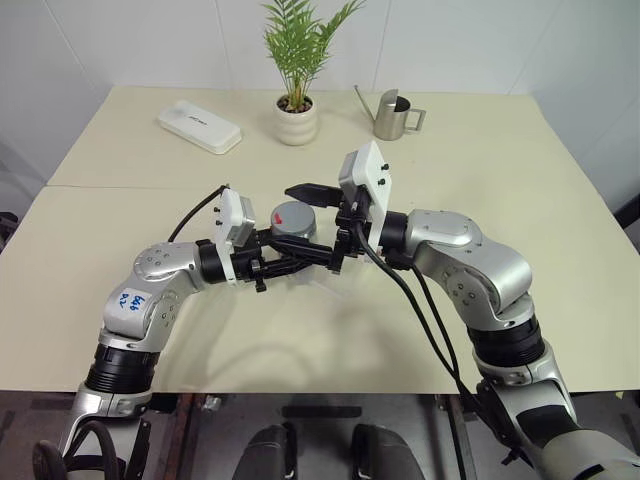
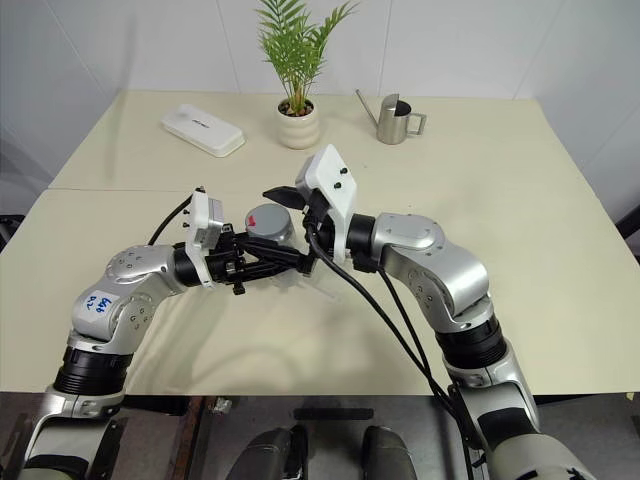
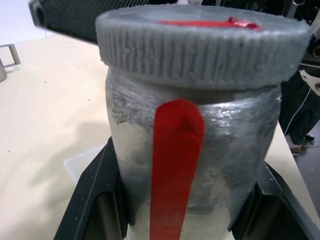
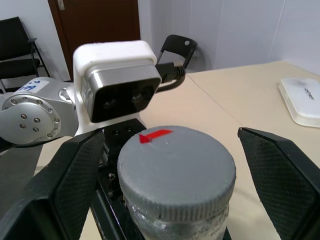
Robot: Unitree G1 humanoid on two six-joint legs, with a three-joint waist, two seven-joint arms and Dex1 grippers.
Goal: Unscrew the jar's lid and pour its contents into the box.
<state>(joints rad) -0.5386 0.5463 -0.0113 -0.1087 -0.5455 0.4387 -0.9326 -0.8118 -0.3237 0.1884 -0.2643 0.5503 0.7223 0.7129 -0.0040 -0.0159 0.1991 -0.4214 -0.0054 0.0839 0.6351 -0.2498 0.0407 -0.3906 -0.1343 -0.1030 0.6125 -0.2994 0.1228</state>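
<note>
The small cylindrical jar [image 3: 200, 150], its ribbed gray screw lid [image 4: 176, 167] still on, is held above the cream desk [image 1: 500, 180] by the left end effector [image 1: 290, 258]. The right end effector [image 4: 176, 165] straddles the lid, fingers wide; unscrewing and pouring remain.

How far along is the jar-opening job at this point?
Done: the left hand has the jar clamped by its body and held above the table. In hand: the right hand stands open with a finger on either side of the lid, not yet gripping it. Left: unscrewing the lid, which is on the jar, then pouring.
</note>
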